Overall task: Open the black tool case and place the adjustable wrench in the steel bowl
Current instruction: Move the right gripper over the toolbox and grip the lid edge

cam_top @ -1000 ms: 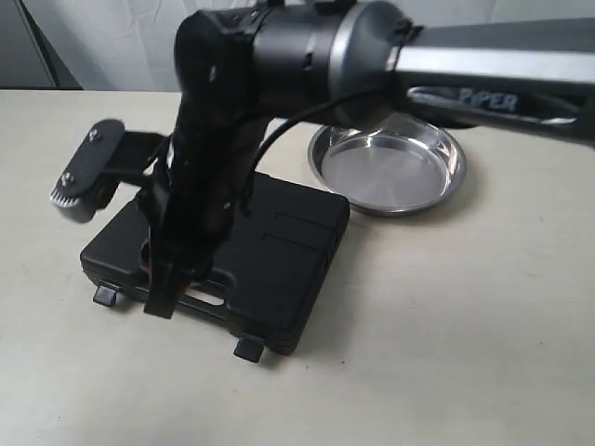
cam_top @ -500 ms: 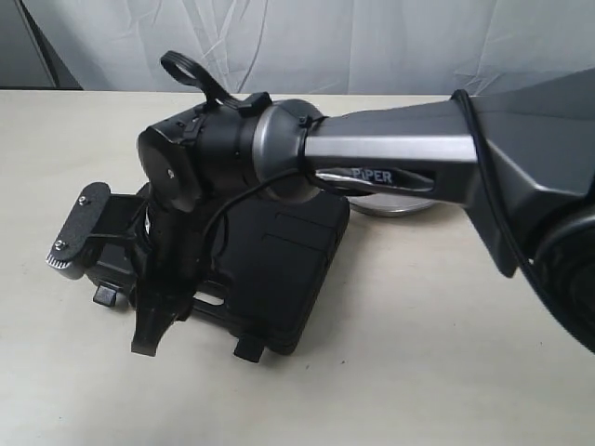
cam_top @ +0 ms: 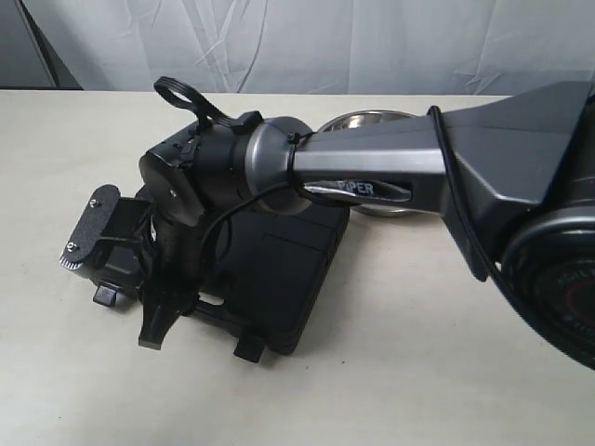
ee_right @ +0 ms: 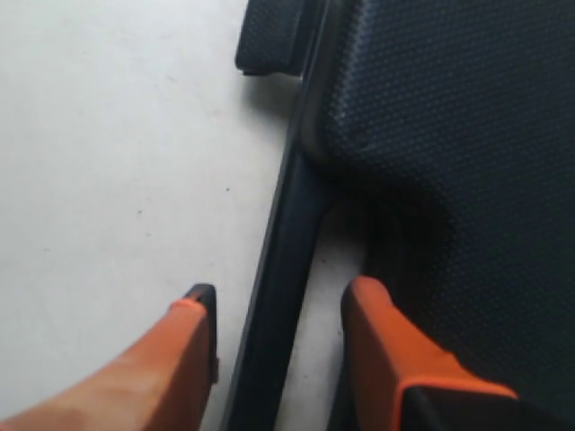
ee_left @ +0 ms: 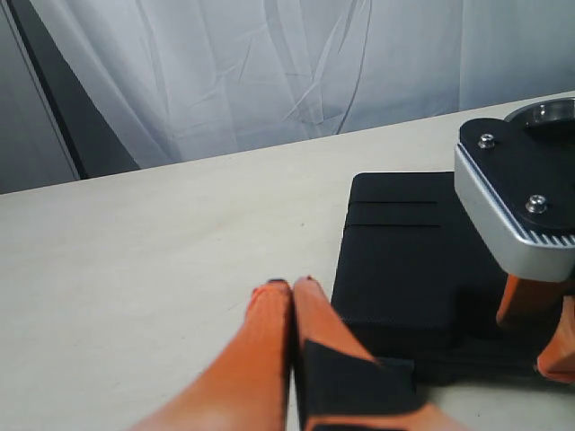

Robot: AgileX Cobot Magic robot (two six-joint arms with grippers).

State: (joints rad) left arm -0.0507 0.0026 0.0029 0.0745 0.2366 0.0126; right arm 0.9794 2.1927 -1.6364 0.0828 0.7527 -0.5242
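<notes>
The black tool case (cam_top: 279,269) lies shut on the table, so the adjustable wrench is hidden. My right gripper (cam_top: 172,311) reaches across to the case's front edge. It is open and astride the handle bar (ee_right: 278,269): one orange finger (ee_right: 382,332) sits in the handle cut-out, the other (ee_right: 184,341) is outside over the table. Both clip latches (cam_top: 105,295) (cam_top: 247,349) stick out from the front edge. The steel bowl (cam_top: 372,119) shows only as a rim behind the right arm. My left gripper (ee_left: 289,285) is shut on nothing, high above the table.
The right arm's grey camera plate (cam_top: 88,228) juts out over the case's left end. A white curtain (cam_top: 372,46) closes off the back. Bare table (cam_top: 418,372) shows to the right of and in front of the case.
The right arm has swung lower and forward; it now covers most of the bowl. Its gripper has dropped from above the lid to the case's front handle.
</notes>
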